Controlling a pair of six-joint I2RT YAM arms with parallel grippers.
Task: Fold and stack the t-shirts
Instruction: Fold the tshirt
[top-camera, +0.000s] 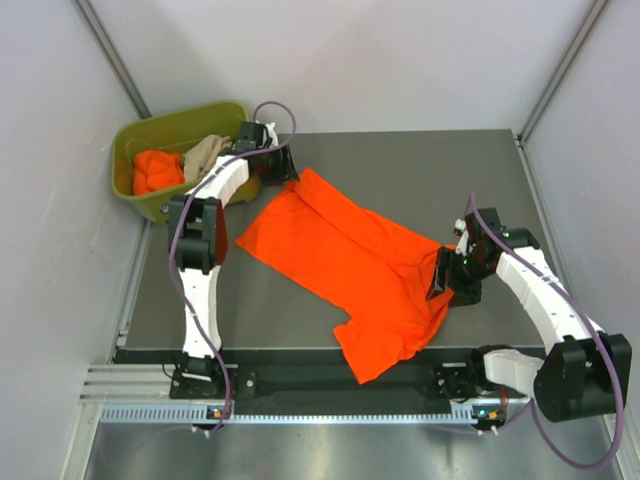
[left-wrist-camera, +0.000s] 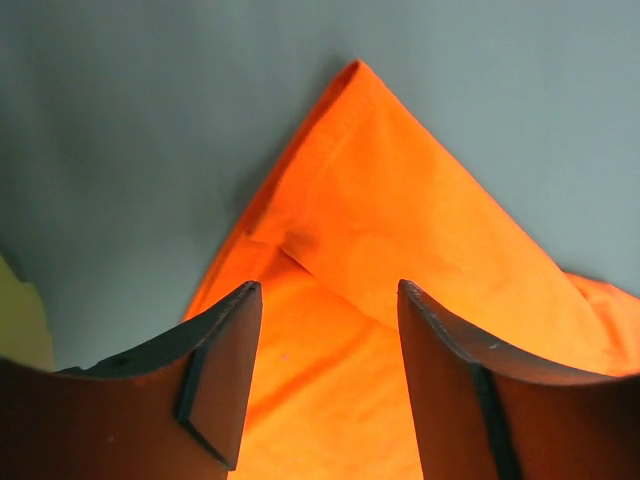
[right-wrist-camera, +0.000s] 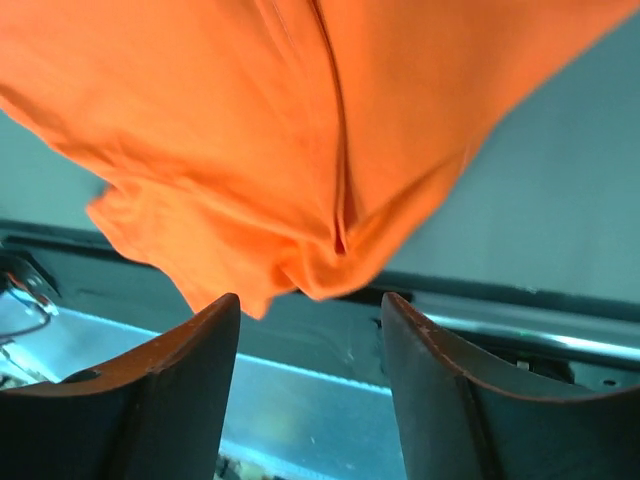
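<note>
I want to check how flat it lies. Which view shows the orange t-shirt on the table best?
The top external view: the whole orange t-shirt shows there, spread diagonally across the table. The left wrist view shows only one pointed corner; the right wrist view only a bunched edge.

1. I have the table (top-camera: 400, 170) ahead of both arm bases. The spread t-shirt (top-camera: 345, 255) lies on it slantwise, running from far left to near right.
2. Its near end laps over the table's near edge, between the two bases.
3. The bin (top-camera: 135, 135) sits at the table's far left corner, left of the spread t-shirt and apart from it.
4. Inside the bin I see a bunched t-shirt (top-camera: 157, 170) on the left and a second crumpled t-shirt (top-camera: 203, 152) to its right.
5. My left gripper (top-camera: 283, 168) is over the spread t-shirt's far left tip, beside the bin.
6. My right gripper (top-camera: 440, 278) is at that shirt's right edge.
</note>
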